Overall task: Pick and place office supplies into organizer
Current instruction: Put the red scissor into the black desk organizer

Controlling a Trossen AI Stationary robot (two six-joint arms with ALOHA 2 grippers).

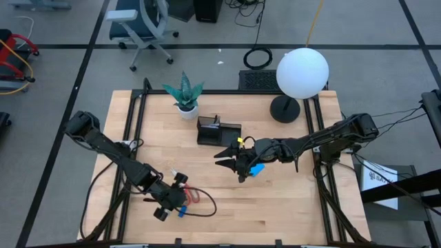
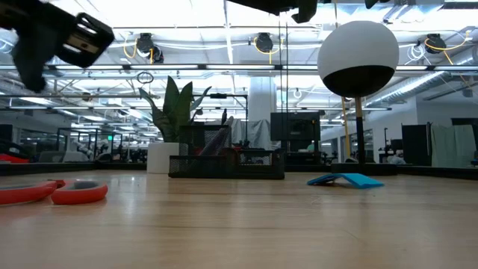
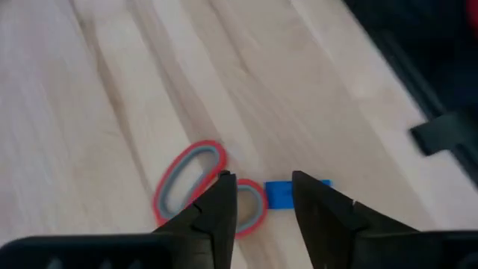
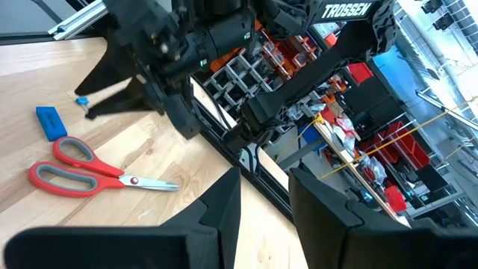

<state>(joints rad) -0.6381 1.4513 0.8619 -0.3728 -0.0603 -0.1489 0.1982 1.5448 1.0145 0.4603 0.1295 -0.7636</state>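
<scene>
The red-handled scissors (image 1: 195, 200) are lying at the high view's lower left, blades pointing up and left, just beside your left gripper (image 1: 172, 201), which is hovering part-open and empty, nearer than the right.

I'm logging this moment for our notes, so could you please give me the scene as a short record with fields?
left gripper: open, above the front left of the table, over the scissors
right gripper: open, mid-table, beside the notepad
scissors: red-handled, flat on the wood
blue block: next to the scissor handles
notepad: bright blue, in front of the organizer
organizer: black, near the potted plant and lamp
</scene>
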